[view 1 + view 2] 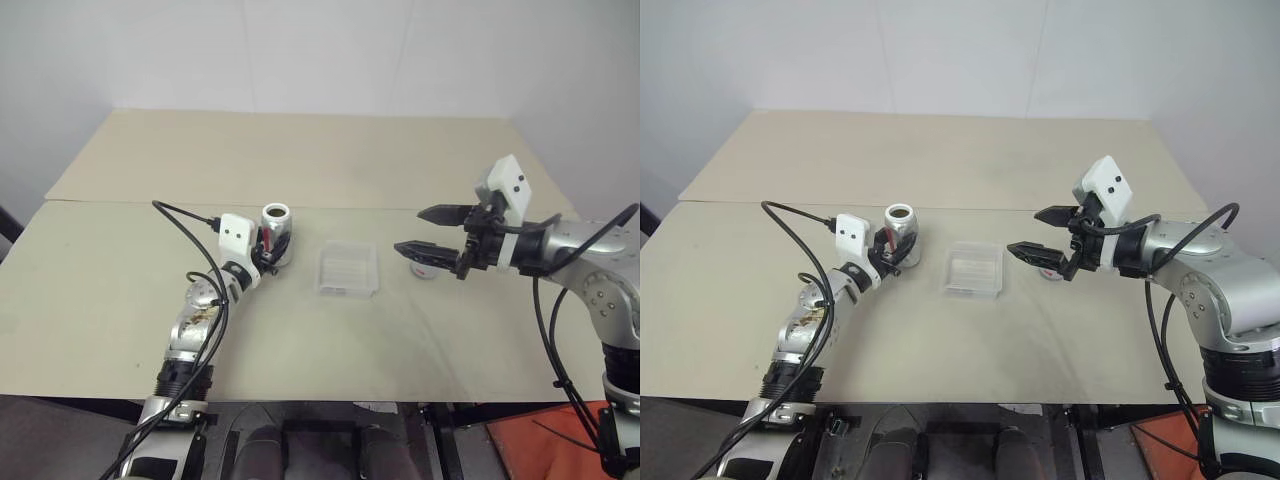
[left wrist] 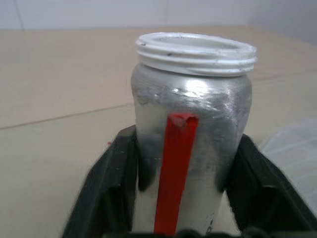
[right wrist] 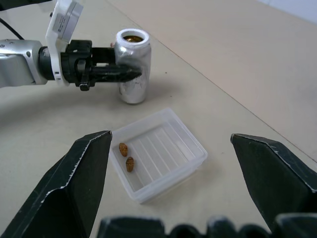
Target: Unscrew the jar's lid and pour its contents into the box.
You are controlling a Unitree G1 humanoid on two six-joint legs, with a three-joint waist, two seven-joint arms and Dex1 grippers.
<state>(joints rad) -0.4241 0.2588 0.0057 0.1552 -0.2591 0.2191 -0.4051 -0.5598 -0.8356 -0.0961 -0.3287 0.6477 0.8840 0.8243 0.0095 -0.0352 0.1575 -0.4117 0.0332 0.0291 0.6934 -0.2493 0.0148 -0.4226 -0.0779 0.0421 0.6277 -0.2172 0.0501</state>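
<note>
I have the open jar (image 3: 132, 67) upright on the table (image 1: 150, 300), at nine o'clock from the box (image 3: 163, 153). The left tool (image 2: 181, 198) flanks its body; whether it is clamped, I cannot tell. The right tool (image 3: 171, 171) is wide open and empty.

Two brown bits are in the box (more inside the jar). I'd regrip firmly and tip slowly over the box. The lid (image 1: 424, 270) is half hidden behind the right tool.

A beige table (image 1: 300, 160) with a seam across it stands against a plain white wall (image 1: 300, 50).
</note>
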